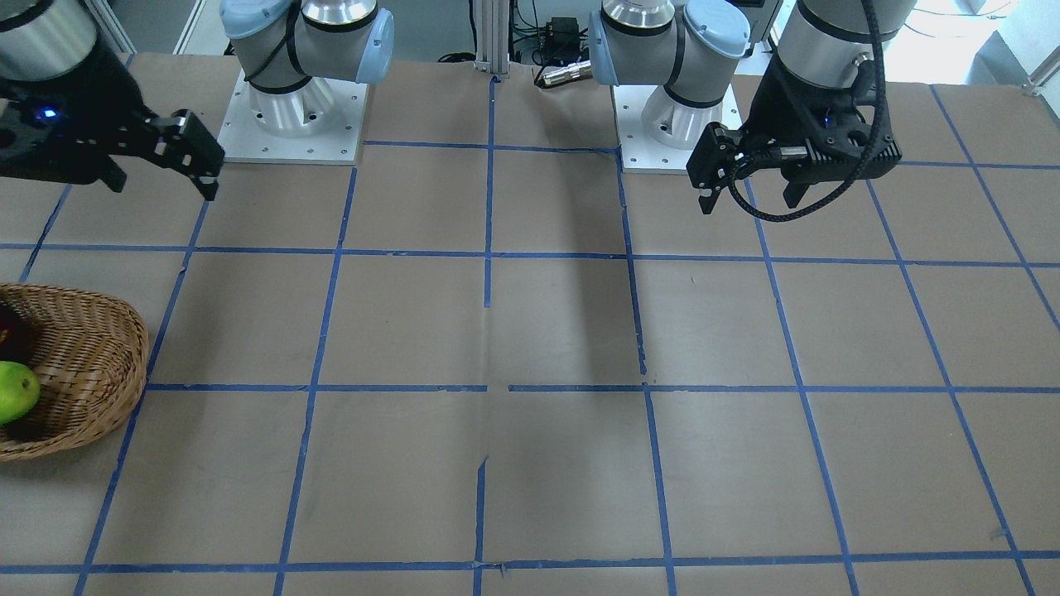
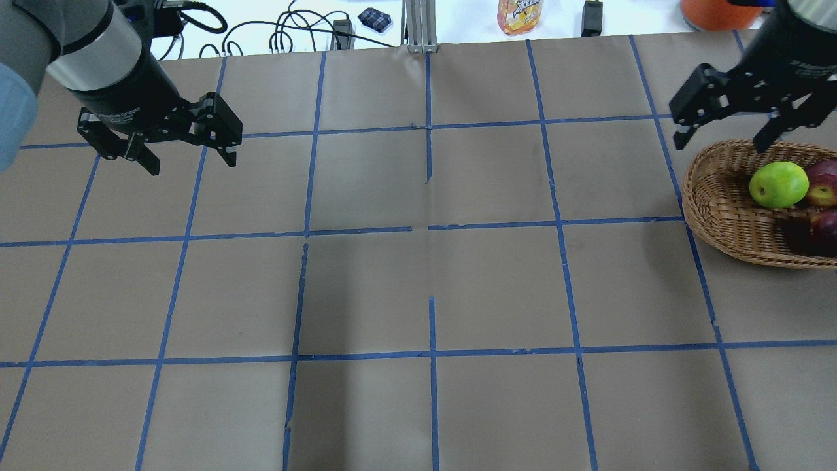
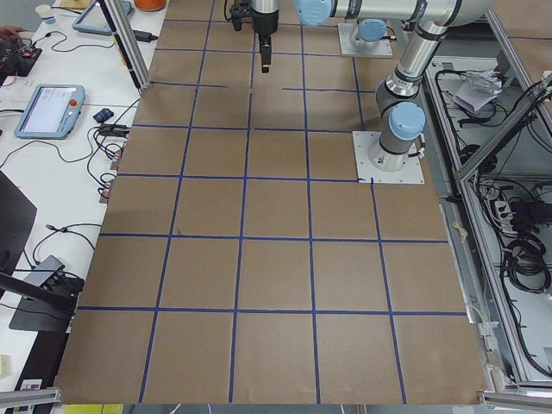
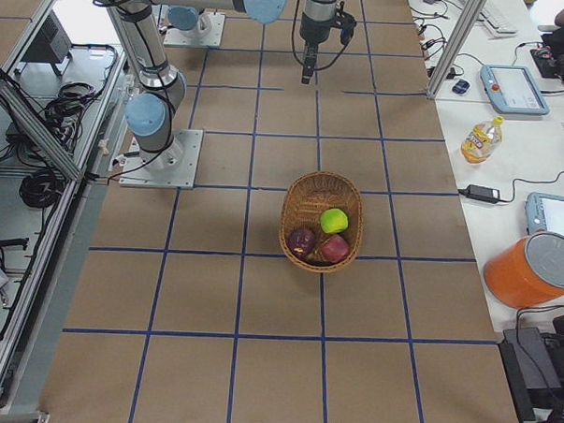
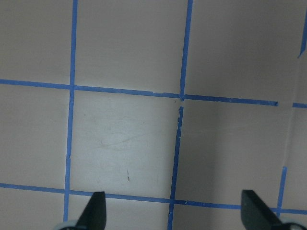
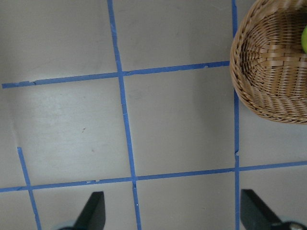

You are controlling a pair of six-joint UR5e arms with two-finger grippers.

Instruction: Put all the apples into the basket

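1. Overhead exterior, 12 o'clock, past the far edge of the table (image 2: 418, 294): bottle (image 2: 520, 13) with an orange-yellow label, lettering too blurred to read.
2. Pale lettering on the black body of the left gripper (image 2: 189, 162), too small to read.
3. At 3 o'clock in the same view: basket (image 2: 726, 216), mouth up, cut off by the frame edge, long axis lying roughly 9 to 3.
4. Seen whole from exterior right: long axis running 12 to 6 there, along the table's length.
5. Inside the basket: green apple (image 2: 778, 184) toward the 9 o'clock end, red apple (image 2: 822, 191) just beside it at its 3 o'clock, maroon apple (image 2: 825, 226) at its 5 o'clock. All three packed close together. Stem directions: cannot tell.
6. Left gripper: at 10 o'clock of the overhead view, jaws spread wide, holding nothing, raised over bare table, well apart from the basket.
7. Right gripper (image 2: 720, 142): at 2 o'clock, jaws spread wide, empty, raised clear of the table near the basket. From its own wrist camera, basket off at 1 o'clock, bare table between the fingertips.
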